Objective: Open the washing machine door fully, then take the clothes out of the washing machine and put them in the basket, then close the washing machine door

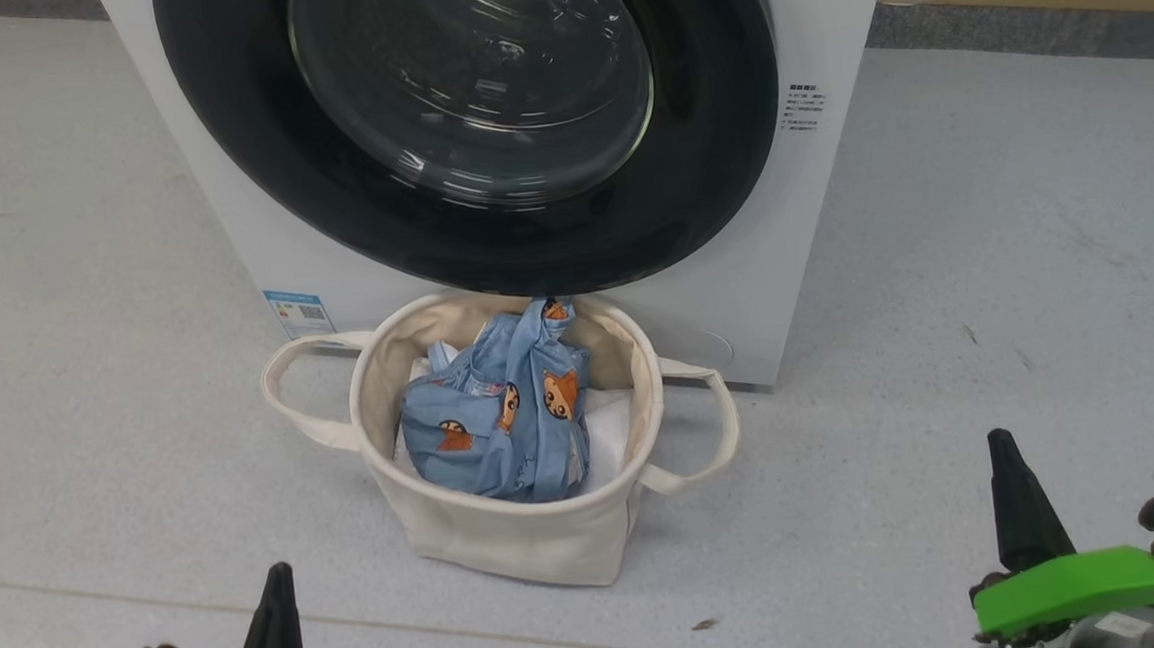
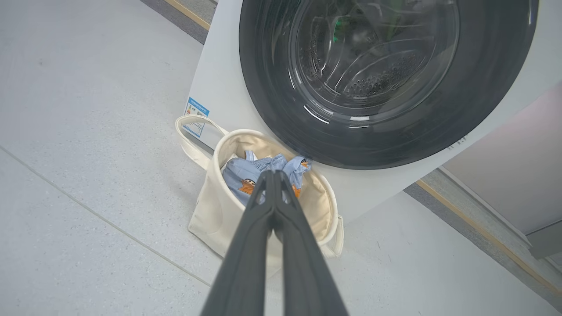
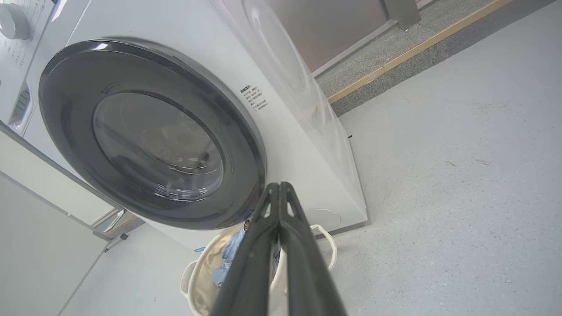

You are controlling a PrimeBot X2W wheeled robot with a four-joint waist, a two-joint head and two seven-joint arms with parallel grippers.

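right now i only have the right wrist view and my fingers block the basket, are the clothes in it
Observer: Yes. The head view shows the blue animal-print clothes heaped inside the canvas basket, on top of a white sheet.
Operator: anything left in the drum
Observer: The left wrist view looks through the closed washing machine door: bare perforated steel drum, no fabric visible.
Operator: left gripper holding anything
Observer: No. The left gripper is shut, fingers pressed together, nothing between them.
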